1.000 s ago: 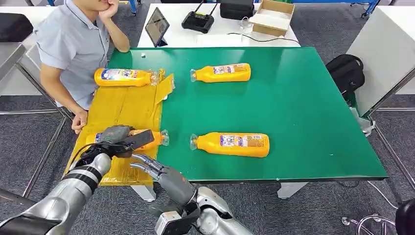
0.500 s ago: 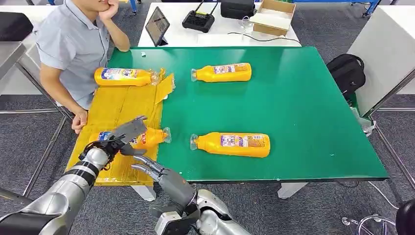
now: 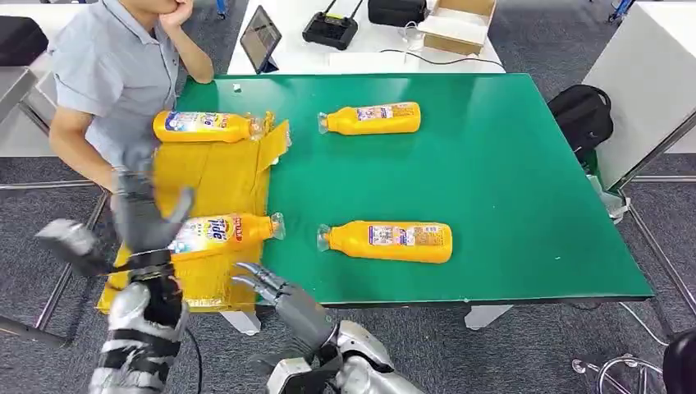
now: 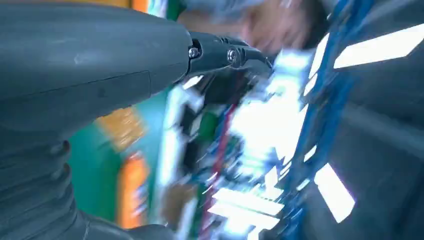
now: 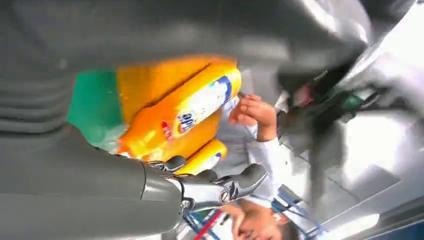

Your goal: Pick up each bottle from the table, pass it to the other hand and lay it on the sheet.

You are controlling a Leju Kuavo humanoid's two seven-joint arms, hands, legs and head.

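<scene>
The near bottle [image 3: 220, 231] was laid on the yellow sheet [image 3: 215, 176]. The left hand [image 3: 141, 215], blurred, was raised with fingers spread; the right hand [image 3: 275, 289] was held open, empty.

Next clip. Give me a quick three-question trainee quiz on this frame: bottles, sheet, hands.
1. How many orange bottles lie on the yellow sheet, and how many on the bare green table?
2. True or false: the left hand is gripping a bottle.
3. Which bottle lies closest to the right hand: A) the far bottle on the table, B) the near bottle on the sheet, C) the far bottle on the sheet?

Key
1. Two on the sheet; two on the table, the second being the near one.
2. False: it is raised with fingers apart, holding nothing.
3. B.
</scene>
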